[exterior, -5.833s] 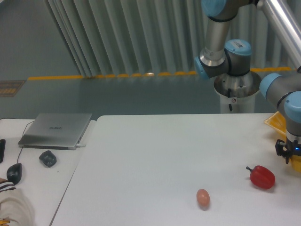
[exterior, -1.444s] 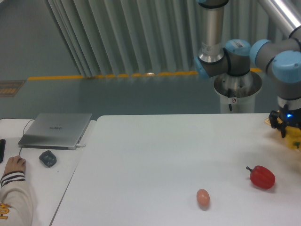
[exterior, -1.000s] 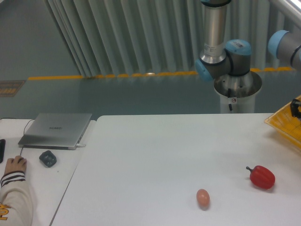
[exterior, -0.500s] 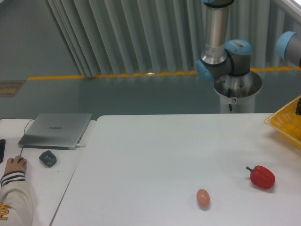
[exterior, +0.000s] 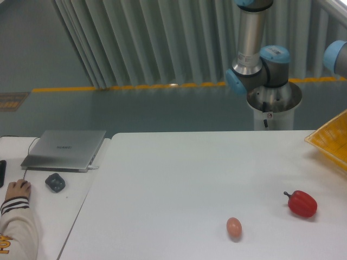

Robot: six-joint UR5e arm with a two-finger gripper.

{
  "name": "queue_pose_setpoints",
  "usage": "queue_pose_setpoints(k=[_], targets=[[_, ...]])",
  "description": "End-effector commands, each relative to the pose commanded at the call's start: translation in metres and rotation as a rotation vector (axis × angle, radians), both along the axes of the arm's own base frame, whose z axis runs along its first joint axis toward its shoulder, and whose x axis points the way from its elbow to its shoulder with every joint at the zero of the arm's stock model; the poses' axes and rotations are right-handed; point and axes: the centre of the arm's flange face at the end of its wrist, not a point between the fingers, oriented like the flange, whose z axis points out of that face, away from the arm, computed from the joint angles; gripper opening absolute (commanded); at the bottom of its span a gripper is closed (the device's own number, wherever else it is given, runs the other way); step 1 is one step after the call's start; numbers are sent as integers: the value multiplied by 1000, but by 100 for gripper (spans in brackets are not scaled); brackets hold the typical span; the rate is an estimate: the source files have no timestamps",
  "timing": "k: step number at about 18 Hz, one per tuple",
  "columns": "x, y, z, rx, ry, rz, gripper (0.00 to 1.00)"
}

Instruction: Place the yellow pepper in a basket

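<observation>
The yellow-orange latticed basket [exterior: 332,142] shows only partly at the right edge of the white table, its corner reaching into view. The yellow pepper is out of view; I cannot see whether it lies in the basket. The gripper is out of view past the right edge; only the arm's grey and blue joints [exterior: 259,67] and a wrist joint [exterior: 337,57] show.
A red pepper with a dark stem [exterior: 301,203] lies at the right front of the table [exterior: 179,184]. A pinkish-tan egg [exterior: 233,227] lies left of it. On the left desk are a closed laptop [exterior: 65,149], a dark object [exterior: 55,182] and a person's hand on a mouse [exterior: 16,189].
The gripper rose from beside the basket and moved right, leaving the frame. The yellow thing it held 1.4 s ago no longer shows. A hand came onto the mouse.
</observation>
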Motion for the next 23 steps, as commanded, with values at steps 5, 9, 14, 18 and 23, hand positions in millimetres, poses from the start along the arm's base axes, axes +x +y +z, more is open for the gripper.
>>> queue_pose_setpoints(k=[5, 9, 14, 18, 23], targets=[[-17, -11, 16, 84, -7, -240, 100], [-23, -15, 21, 78, -5, -352, 100], [-28, -22, 22, 65, -5, -506, 100], [-27, -23, 23, 59, -3, -509, 100], [-26, -23, 22, 60, -6, -509, 100]])
